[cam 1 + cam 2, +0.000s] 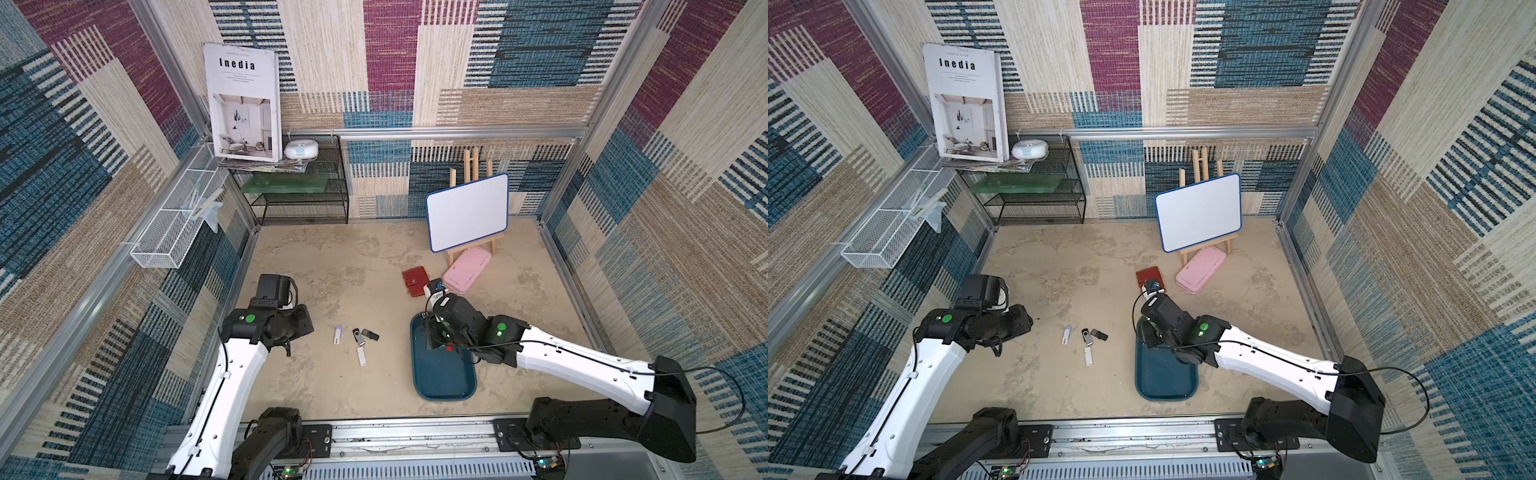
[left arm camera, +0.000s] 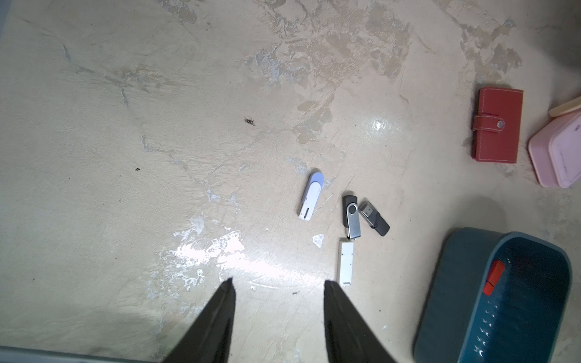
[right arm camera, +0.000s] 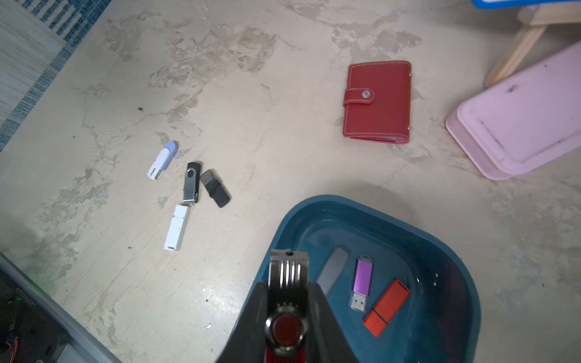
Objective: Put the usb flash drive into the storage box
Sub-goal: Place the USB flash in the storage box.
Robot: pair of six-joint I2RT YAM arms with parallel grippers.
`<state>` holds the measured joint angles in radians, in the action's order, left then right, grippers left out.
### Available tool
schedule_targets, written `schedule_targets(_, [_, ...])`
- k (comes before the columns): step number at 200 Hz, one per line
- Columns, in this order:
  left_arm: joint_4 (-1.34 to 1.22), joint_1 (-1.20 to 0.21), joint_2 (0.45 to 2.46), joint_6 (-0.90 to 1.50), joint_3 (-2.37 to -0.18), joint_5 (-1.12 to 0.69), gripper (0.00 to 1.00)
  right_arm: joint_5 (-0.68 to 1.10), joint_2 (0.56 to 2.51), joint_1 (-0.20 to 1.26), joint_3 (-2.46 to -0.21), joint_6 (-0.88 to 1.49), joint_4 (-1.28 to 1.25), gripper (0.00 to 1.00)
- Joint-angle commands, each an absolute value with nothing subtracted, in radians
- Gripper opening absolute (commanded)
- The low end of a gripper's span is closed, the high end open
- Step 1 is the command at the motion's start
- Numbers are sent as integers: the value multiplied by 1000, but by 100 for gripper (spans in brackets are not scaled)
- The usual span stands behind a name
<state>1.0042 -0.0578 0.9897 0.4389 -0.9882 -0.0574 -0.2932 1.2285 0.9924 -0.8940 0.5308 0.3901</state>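
The usb flash drive [image 3: 288, 267], red with a silver clip, is cut off at the right wrist view's edge and hidden under the right arm [image 1: 461, 320] in both top views. The right end effector [image 3: 287, 292] pinches it above one end of the storage box [image 3: 408, 239]; the left end effector [image 2: 279, 281] hangs half-open, empty.

Bright, even light on my feeds; white glare on the mottled beige plaster surface [image 2: 204, 251], left claw [image 2: 278, 283] blurred, top-view edges bowed.
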Motion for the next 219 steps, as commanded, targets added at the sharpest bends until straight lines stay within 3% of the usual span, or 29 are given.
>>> schedule_targets(1, [999,-57,987,439,-983,-73,50,-269,1228,977,-858,606,359,18])
schedule_targets(105, [999,-66,989,439,-982,-67,50,-224,1470,967,-838,757,234,19])
schedule_targets(219, [999,-81,990,441,-980,-63,50,-273,1634,965,-867,818,192,28])
